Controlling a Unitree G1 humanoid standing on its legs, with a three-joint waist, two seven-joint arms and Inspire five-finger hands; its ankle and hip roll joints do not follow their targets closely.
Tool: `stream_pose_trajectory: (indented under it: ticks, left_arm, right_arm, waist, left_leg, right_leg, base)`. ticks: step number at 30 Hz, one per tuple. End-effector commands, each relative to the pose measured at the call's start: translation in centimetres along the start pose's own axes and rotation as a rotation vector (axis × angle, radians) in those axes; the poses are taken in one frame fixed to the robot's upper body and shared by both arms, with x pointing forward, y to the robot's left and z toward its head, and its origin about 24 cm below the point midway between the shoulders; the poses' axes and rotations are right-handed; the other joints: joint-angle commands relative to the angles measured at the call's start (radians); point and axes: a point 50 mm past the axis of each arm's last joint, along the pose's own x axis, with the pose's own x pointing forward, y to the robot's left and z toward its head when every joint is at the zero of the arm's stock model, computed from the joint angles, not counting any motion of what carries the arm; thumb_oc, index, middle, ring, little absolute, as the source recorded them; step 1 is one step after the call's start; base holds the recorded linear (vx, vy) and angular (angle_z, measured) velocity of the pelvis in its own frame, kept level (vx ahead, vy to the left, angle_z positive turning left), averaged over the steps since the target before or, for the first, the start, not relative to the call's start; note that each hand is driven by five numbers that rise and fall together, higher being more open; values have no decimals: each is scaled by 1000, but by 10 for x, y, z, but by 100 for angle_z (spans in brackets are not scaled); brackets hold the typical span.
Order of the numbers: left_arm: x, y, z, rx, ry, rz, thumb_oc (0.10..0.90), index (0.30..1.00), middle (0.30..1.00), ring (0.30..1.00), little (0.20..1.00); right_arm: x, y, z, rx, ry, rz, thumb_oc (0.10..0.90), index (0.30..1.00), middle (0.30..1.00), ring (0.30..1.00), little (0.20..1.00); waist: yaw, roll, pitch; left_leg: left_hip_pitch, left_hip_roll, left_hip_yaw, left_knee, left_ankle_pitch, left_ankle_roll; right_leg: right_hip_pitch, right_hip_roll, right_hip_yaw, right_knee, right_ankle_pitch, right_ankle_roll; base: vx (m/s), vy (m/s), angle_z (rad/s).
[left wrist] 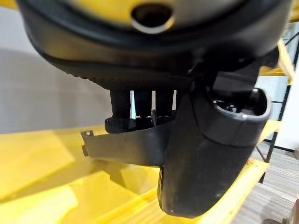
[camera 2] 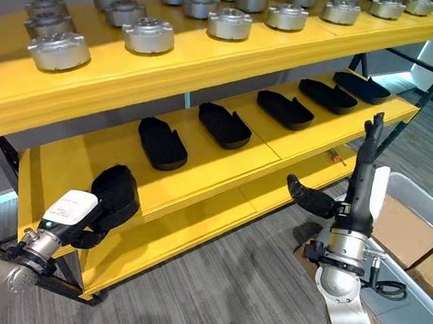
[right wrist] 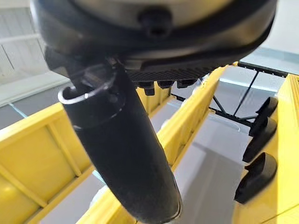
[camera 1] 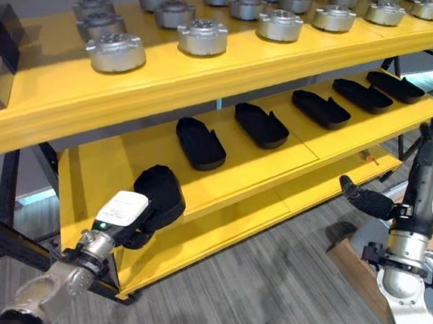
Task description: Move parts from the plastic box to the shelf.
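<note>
Yellow shelf (camera 1: 223, 170): left robot hand (camera 1: 148, 201) clamps half-hidden black part (camera 1: 165, 188); right robot hand (camera 2: 355, 178) splayed.

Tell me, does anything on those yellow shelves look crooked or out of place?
Mostly tidy: black parts lie in an even row on the middle shelf, metal parts above. The one oddity is a small orange bit lying loose near the bottom shelf's right end.
</note>
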Motion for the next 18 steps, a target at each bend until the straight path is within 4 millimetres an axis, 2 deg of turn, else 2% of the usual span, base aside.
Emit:
stream_pose_trajectory:
  ticks: [1, 6, 10, 12, 18]
  left_arm:
    - [25, 44, -18, -15, 87, 172, 400, 300, 300, 300, 300]
    - [14, 17, -29, -28, 191, 53, 400, 300, 300, 300, 300]
    - [12, 7, -34, -24, 237, 10, 400, 300, 300, 300, 300]
    - [12, 1, -38, -26, 260, -3, 400, 300, 300, 300, 300]
    - [17, -7, -50, -35, 341, -24, 400, 300, 300, 300, 300]
  right_arm:
    - [37, -18, 46, 36, -285, -65, 900, 1000, 1000, 1000, 1000]
    - [38, -20, 44, 25, -255, -69, 900, 1000, 1000, 1000, 1000]
    - [39, -17, 38, 20, -224, -28, 900, 1000, 1000, 1000, 1000]
    - [36, -8, 35, 76, -196, 97, 900, 1000, 1000, 1000, 1000]
    - [23, 18, 35, 170, -176, 302, 900, 1000, 1000, 1000, 1000]
  waist:
    - [14, -8, -25]
    - [14, -11, -19]
    - [14, -14, -16]
    - [10, -17, -10]
    - [-16, -11, 8]
  left_leg:
    - [56, -24, 58, 8, -120, 46]
    - [53, -23, 60, 17, -125, 47]
    - [51, -23, 58, 20, -124, 47]
    - [43, -23, 57, 31, -125, 49]
    - [37, -20, 69, 44, -123, 50]
  right_leg:
    - [9, 6, -19, 6, -69, 46]
    - [10, 9, -19, 8, -73, 43]
    - [9, 9, -18, 10, -73, 43]
    - [0, 5, -15, 17, -71, 47]
    - [-18, 7, 2, 34, -73, 46]
  base:
    - [47, 5, -10]
    - [11, 1, -2]
    - [0, 0, 0]
    - [-9, 8, -2]
    - [-17, 30, -3]
